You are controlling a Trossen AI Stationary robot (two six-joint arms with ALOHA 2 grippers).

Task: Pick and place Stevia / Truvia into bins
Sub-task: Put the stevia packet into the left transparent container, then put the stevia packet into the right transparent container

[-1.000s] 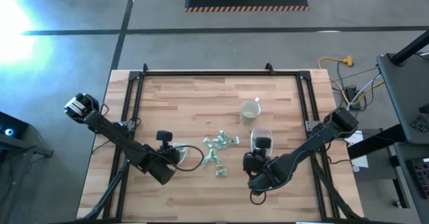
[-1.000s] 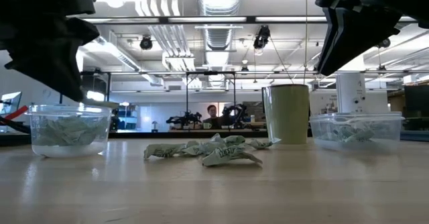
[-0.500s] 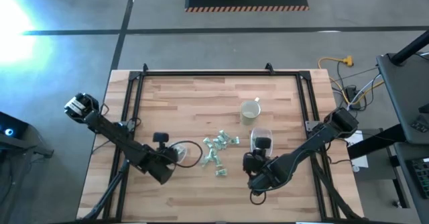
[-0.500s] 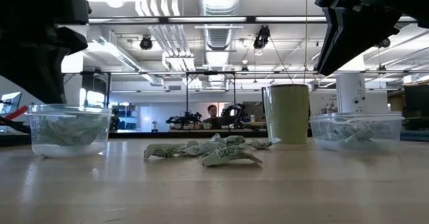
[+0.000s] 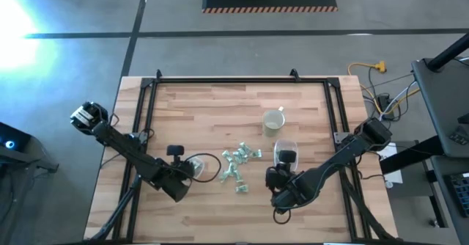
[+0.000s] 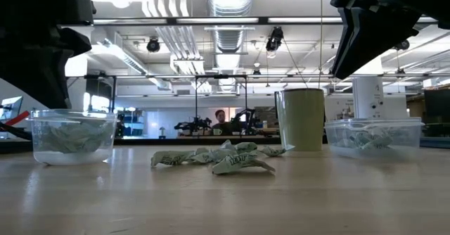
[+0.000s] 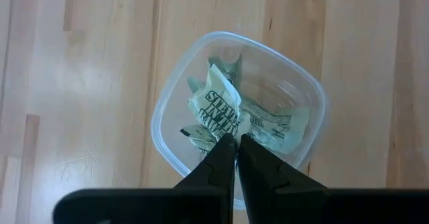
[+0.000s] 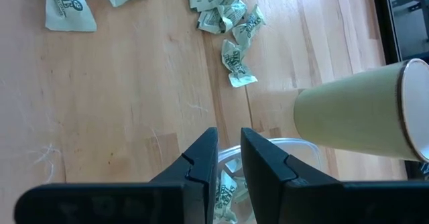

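A loose pile of green-and-white Stevia packets (image 5: 238,164) (image 6: 218,157) lies flat on the wooden table's middle. Two clear bins stand on the table with packets inside, the left bin (image 5: 205,168) (image 6: 72,135) and the right bin (image 5: 286,151) (image 6: 373,136). My left gripper (image 7: 232,140) (image 5: 195,169) hangs over the left bin (image 7: 167,103), shut on one packet (image 7: 216,110). My right gripper (image 8: 229,140) (image 5: 285,161) hangs over the right bin (image 8: 281,143), its fingers a narrow gap apart with nothing between them. My left gripper pinches the Stevia packet's upper edge between its two fingertips. The fingers slant steeply down from above. The packet stands out past the fingertips, hanging down into the left bin, just over the packets lying in it.
A pale cream cup (image 5: 273,120) (image 6: 304,119) (image 8: 355,110) stands just beyond the right bin. A black frame (image 5: 220,80) runs around the table's far and side edges. Bare wood lies along the near edge. A person shows far off in the room (image 6: 222,117).
My left gripper has rolled a little about its own axis above the left bin, shifting slightly left and down and staying shut. My right gripper has kept still.
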